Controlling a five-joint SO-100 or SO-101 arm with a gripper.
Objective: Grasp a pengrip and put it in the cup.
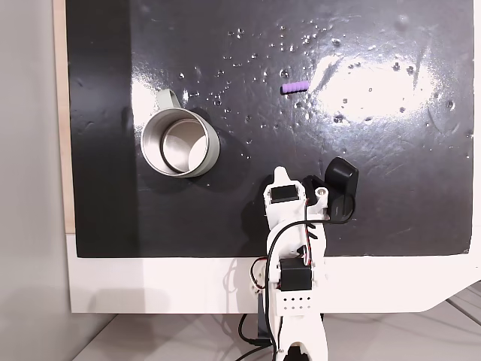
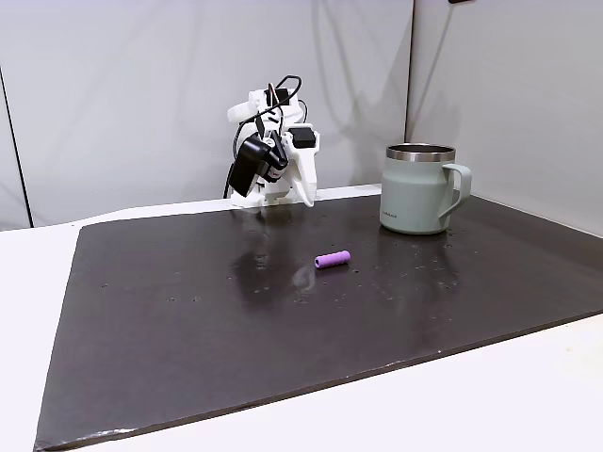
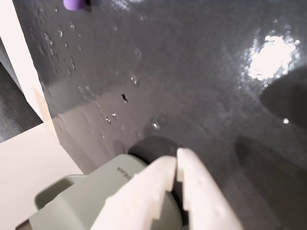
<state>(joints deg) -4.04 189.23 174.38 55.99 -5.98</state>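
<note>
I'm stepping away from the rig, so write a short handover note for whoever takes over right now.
Pincer: shut, empty, parked near the arm's base.
Pengrip: lying on the black mat, apart from everything, untouched.
Cup: upright on the mat, to the left of the arm in the fixed view from above, nothing seen inside.
Done: nothing yet.
Left: reach out, grasp the pengrip, carry it to the cup, drop it in.

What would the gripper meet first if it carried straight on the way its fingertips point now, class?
In the wrist view the gripper is shut, its tips aimed over bare black mat. It would probably meet the mat first. The pengrip lies further on and off to the left; the cup sits beside the fingers. Depth is unclear.
</note>
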